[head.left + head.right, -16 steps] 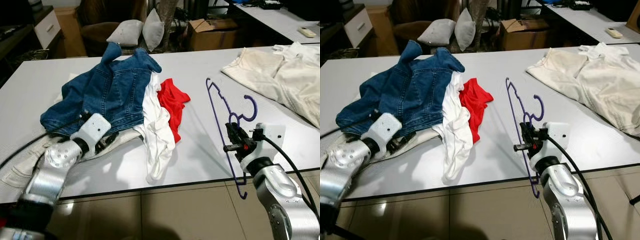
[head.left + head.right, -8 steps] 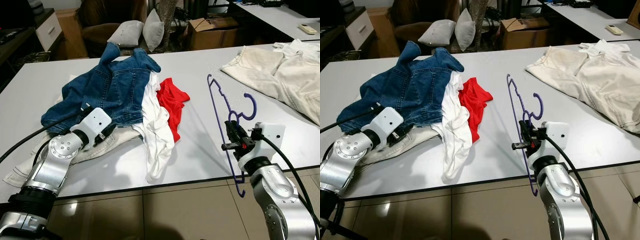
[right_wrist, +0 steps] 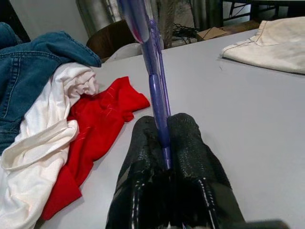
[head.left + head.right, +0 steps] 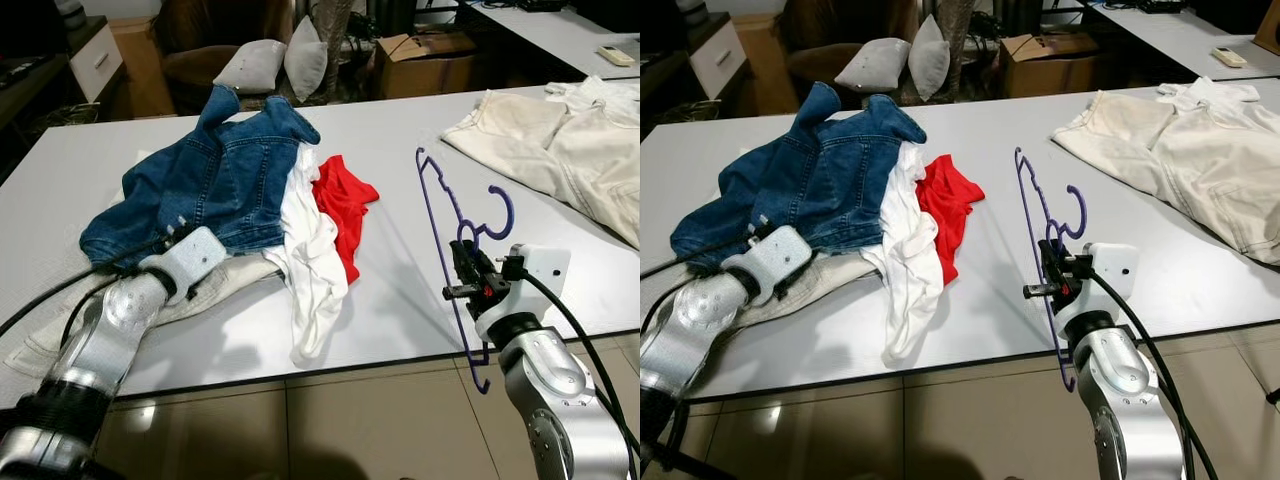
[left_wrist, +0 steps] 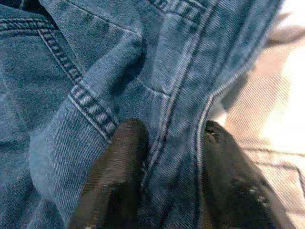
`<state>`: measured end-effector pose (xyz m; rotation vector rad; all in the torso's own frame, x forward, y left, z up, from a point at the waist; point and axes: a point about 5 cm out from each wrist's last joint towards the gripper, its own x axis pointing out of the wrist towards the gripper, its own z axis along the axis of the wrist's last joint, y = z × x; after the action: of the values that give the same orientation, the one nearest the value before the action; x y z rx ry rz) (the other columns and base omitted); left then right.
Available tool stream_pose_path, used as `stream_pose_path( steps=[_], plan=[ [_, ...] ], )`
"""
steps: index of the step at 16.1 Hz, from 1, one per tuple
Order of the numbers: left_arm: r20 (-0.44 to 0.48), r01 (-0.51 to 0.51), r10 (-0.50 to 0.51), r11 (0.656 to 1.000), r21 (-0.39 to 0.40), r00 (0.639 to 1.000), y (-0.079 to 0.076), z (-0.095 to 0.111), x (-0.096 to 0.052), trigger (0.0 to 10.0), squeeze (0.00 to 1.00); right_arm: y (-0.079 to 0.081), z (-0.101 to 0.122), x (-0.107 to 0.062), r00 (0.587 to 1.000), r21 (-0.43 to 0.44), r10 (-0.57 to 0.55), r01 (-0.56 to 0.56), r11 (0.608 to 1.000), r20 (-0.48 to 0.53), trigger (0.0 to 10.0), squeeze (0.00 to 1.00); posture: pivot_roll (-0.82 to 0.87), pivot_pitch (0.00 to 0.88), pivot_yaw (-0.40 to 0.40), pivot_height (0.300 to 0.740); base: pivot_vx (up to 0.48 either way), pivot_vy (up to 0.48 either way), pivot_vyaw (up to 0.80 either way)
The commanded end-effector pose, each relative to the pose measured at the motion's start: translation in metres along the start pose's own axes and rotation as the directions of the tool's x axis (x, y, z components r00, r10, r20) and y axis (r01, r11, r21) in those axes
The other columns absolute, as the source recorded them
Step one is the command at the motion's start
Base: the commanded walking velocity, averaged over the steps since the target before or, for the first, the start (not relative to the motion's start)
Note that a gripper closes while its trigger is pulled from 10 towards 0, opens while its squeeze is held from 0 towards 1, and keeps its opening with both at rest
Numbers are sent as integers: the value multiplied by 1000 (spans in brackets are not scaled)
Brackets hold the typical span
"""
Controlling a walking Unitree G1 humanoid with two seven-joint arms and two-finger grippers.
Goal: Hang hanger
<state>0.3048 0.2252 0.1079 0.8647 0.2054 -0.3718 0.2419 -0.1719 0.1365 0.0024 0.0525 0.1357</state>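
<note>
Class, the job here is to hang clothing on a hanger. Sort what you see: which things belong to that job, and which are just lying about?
Part of the job:
- purple hanger, pinched in the right gripper
- denim jacket, its hem between the fingers of the left gripper

Just lying about:
- white shirt
- red garment
- cream garment
- cushions
- cardboard box

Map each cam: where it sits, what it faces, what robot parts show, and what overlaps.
Left eye: head, looking down at the table; both silver arms show.
Right eye: head, same scene; purple hanger pinched in the right tool.
Left wrist: on the left arm, looking along the left tool, its fingers around a denim jacket fold.
Right wrist: looking along the fingers shut on the hanger.
Shared: right wrist and eyes both show the red garment.
</note>
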Motion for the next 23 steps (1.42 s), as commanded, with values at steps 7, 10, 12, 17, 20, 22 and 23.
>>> stream_pose_path(
  steps=[7, 10, 12, 17, 20, 22, 23],
  plan=[
    [-49, -154, 161, 980, 128, 986, 16, -11, -11, 0, 0, 2, -9, 3, 999, 5, 0, 0, 1000, -34, 10000, 0, 74, 0, 101, 740, 0, 0, 0],
    [-30, -178, 183, 977, 120, 983, 21, -8, -9, 0, 0, 3, -9, 4, 1000, 4, 2, -2, 1000, -30, 10000, 0, 73, 0, 101, 740, 0, 0, 0],
    [-10, -190, 192, 976, 110, 981, 24, -3, -7, 0, 0, 4, -9, 4, 1000, 4, 4, -4, 1000, -24, 10000, 0, 70, 0, 103, 740, 0, 0, 0],
    [129, -134, 134, 991, -7, 983, 38, 38, 7, 0, 0, 0, 0, 4, 999, 24, 19, -20, 1000, 31, 10000, 0, 60, 0, 104, 740, 0, 0, 0],
    [273, -126, 137, 990, -61, 952, 73, 96, 24, 0, 0, 8, 17, -3, 979, 60, 158, -167, 984, 132, 10000, 0, 47, 0, 108, 740, 0, 0, 0],
    [341, -113, 139, 989, -93, 930, 91, 123, 26, 0, 0, 14, 28, -13, 943, 54, 271, -286, 957, 193, 10000, 0, 42, 0, 112, 740, 0, 0, 0],
    [366, -114, 145, 988, -106, 919, 100, 135, 27, 0, 0, 15, 33, -18, 921, 54, 327, -345, 937, 213, 10000, 0, 38, 0, 114, 740, 0, 0, 0]
  ],
)
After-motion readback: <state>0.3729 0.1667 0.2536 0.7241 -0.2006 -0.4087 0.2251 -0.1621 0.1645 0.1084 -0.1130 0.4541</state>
